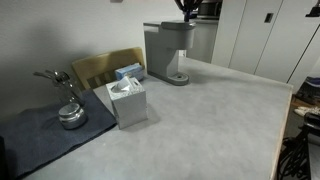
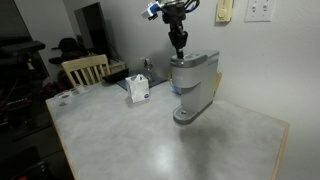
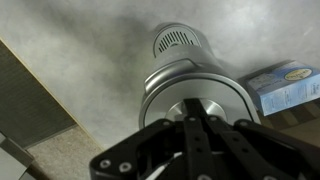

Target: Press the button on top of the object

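One pale table carries everything. The object, the tall grey coffee machine, stands toward the table's wall side with its round drip tray facing the open surface. That placement probably leaves its overhanging head free to reach from above. A white tissue box sits well apart from it, nearer the chair and clear of the arm's line.

Above the machine hangs the pincer, pointing straight down. In the wrist view its fingers are clenched together on nothing. I judge this deliberate, since a closed tip gives one blunt point for pushing.

The object lies directly beneath the pincer. In the wrist view its rounded top fills the middle of the frame under the fingertips, with the drip tray showing beyond. In an exterior view the tip is just above the head's top face, toward its front edge. Whether it is touching cannot be told. The button itself is hidden behind the fingers.
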Robot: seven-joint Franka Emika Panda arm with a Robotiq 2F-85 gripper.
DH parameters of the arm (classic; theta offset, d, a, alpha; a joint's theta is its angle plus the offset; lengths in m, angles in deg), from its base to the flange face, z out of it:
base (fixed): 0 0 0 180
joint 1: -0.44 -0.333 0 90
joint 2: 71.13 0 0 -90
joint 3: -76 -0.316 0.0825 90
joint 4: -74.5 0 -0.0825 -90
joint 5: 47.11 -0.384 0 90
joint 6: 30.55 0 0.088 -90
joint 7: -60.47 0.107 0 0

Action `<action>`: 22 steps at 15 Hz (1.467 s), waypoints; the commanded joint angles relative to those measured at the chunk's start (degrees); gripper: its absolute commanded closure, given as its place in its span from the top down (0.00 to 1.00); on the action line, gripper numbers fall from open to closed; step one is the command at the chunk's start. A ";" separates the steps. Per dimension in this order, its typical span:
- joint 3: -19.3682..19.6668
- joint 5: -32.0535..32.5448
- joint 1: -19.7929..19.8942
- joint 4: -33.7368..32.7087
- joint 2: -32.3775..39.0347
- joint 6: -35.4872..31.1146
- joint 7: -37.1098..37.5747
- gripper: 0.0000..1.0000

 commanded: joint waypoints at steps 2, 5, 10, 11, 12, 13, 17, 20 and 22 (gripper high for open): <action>0.01 -0.16 0.10 1.67 0.16 -2.16 -1.37 0.00; -0.20 -1.10 0.33 3.21 0.12 -2.14 -1.33 0.00; -0.55 -1.23 0.09 5.26 -0.01 -0.99 -1.92 0.00; -0.55 -1.23 0.09 5.36 -0.03 -0.93 -1.98 0.00; -0.52 -1.17 0.06 5.41 -0.06 -0.96 -1.95 0.00; -0.46 -1.02 0.03 5.35 -0.09 -1.10 -1.87 0.00; -0.19 -0.22 -0.19 4.33 -0.30 -1.69 -1.49 0.00; -0.04 0.77 -0.51 2.56 -0.49 -2.05 -1.64 0.00; 0.03 1.48 -0.76 1.00 -0.55 -1.24 -1.62 0.00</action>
